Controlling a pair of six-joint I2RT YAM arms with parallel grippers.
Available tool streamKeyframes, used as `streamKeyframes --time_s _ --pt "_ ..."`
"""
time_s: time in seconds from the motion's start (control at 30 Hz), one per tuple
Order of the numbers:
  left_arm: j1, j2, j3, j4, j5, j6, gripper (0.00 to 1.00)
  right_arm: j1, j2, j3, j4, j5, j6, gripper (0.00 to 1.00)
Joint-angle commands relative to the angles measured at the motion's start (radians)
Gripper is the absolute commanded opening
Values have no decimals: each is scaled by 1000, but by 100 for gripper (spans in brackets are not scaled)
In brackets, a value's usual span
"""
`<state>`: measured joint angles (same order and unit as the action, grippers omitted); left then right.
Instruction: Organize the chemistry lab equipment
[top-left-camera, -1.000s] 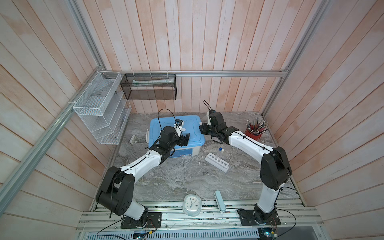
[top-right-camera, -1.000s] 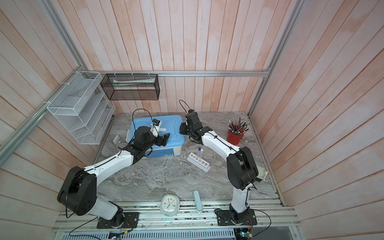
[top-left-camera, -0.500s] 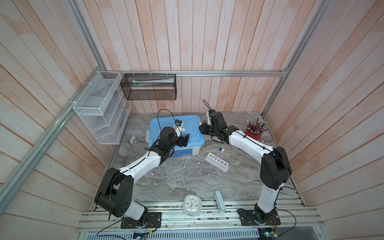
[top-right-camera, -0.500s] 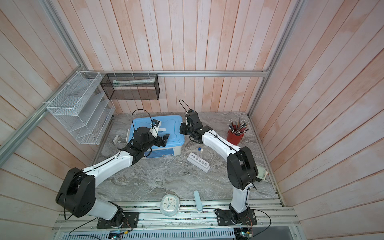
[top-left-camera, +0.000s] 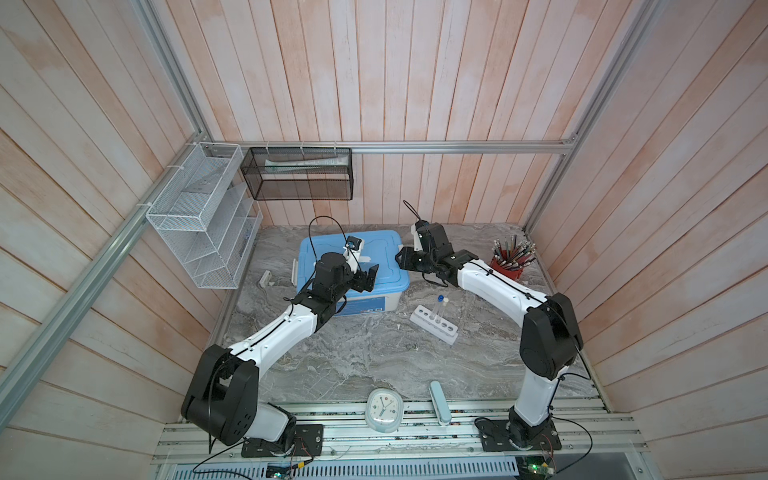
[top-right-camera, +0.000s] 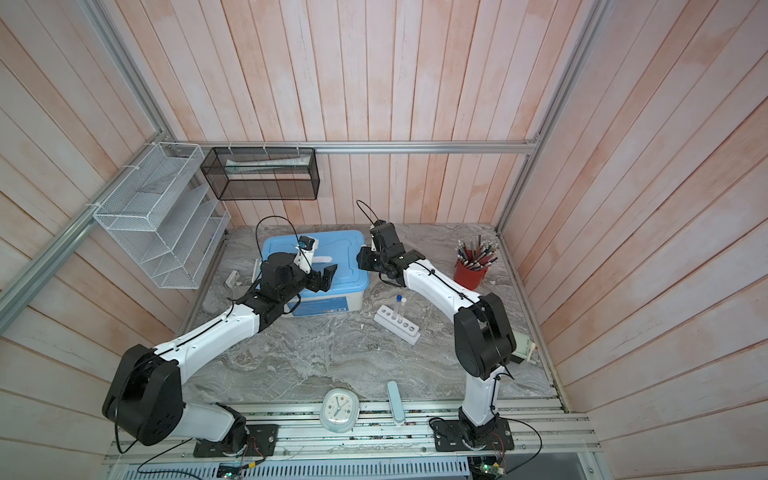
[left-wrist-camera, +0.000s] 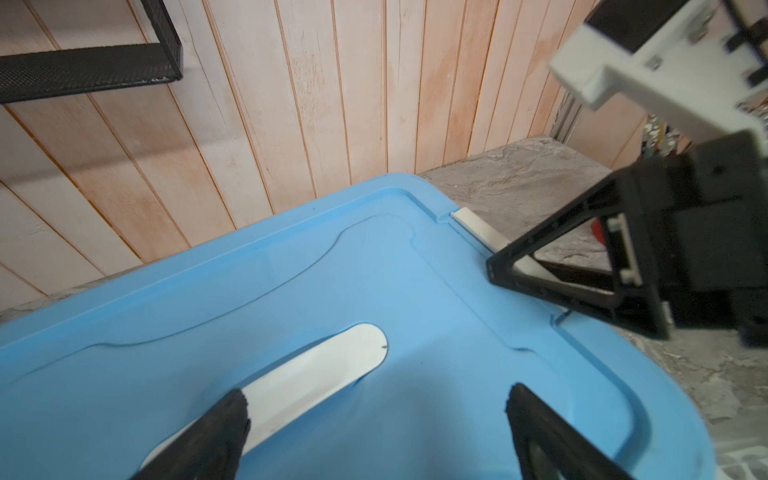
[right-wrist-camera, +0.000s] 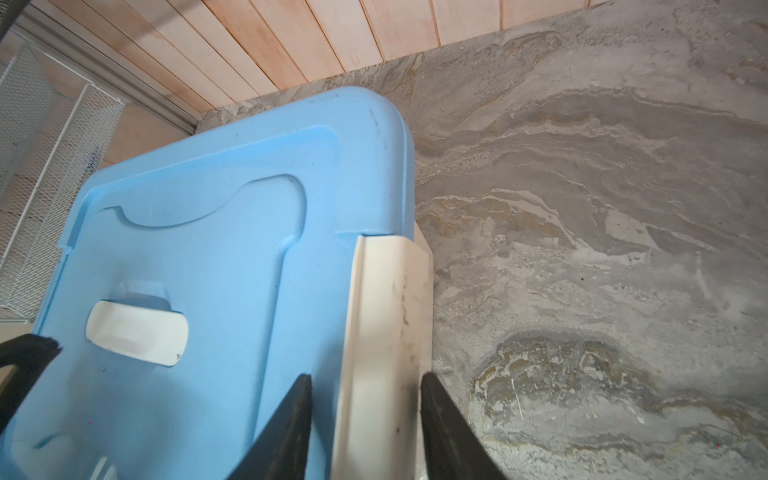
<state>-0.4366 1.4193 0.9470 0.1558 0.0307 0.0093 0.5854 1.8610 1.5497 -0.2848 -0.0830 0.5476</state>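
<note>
The left hand (left-wrist-camera: 374, 399) hovers wide open over the blue plastic lid (left-wrist-camera: 374, 291) of a storage box, with one fingertip above the lid's flat white carry handle (left-wrist-camera: 316, 374). The right hand (right-wrist-camera: 365, 380) is partly open astride the box's white side latch (right-wrist-camera: 386, 299) and is not clamping it. On the grey marble desk (top-left-camera: 353, 357), near the box, the white six-hole rack (top-left-camera: 434, 326) holds the blue-capped clear tube (top-left-camera: 437, 308) and the white-capped clear tube (top-left-camera: 443, 309) upright.
</note>
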Motion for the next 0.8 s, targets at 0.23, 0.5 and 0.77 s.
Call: streamKeyframes --time_s 0.23,0.5,0.77 --pt "250 -215 -108 -22 180 -249 100 -13 -5 152 -105 5 -177 58" --pt "568 -335 -275 51 403 -528 100 62 15 265 -151 54 -362 62" --pt "647 -318 -294 67 451 -600 100 178 141 401 -193 78 -463 64"
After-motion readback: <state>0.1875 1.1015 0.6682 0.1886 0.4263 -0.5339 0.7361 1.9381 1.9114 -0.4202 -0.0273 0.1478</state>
